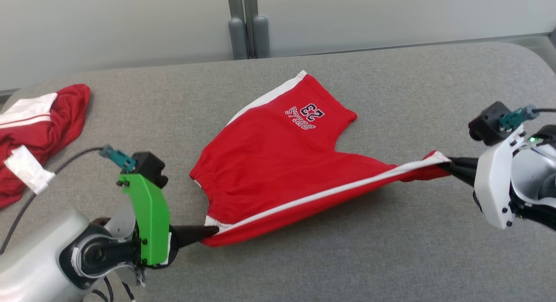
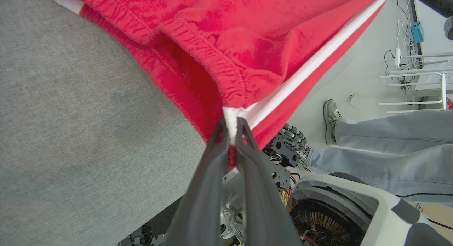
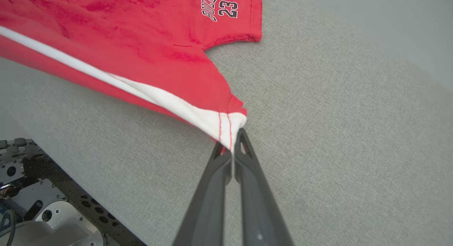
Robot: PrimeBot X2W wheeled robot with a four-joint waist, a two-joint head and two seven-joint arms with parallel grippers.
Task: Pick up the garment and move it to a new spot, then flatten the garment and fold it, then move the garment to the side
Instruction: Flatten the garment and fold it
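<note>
While both grippers grip it, the red shorts [image 1: 278, 158] lie stretched across the middle of the grey padded table [image 1: 391, 258], held taut along the near edge. The left gripper [image 1: 212, 232] is clenched on the waistband corner, where the white side stripe [image 1: 330, 191] begins; in the left wrist view the two dark fingers [image 2: 208, 175] pinch the white fabric between their tips. The right gripper [image 1: 451, 165] is clamped on the opposite end of the same stripe, at the hem of the near leg; in the right wrist view the fingertips close on the white hem corner. The stripe runs in a straight, tensioned line from one gripper to the other, and this near edge is raised off the surface, with a shadow beneath it. The far leg, bearing the "BULLS 23" print [image 1: 305, 115], rests flat on the table. A second red garment [image 1: 39, 132] with white panels lies crumpled at the table's left end, well apart from the shorts. A person's legs [image 2: 382, 147] in pale jeans and one shoe [image 2: 331, 120] appear beyond the table edge in the left wrist view.
</note>
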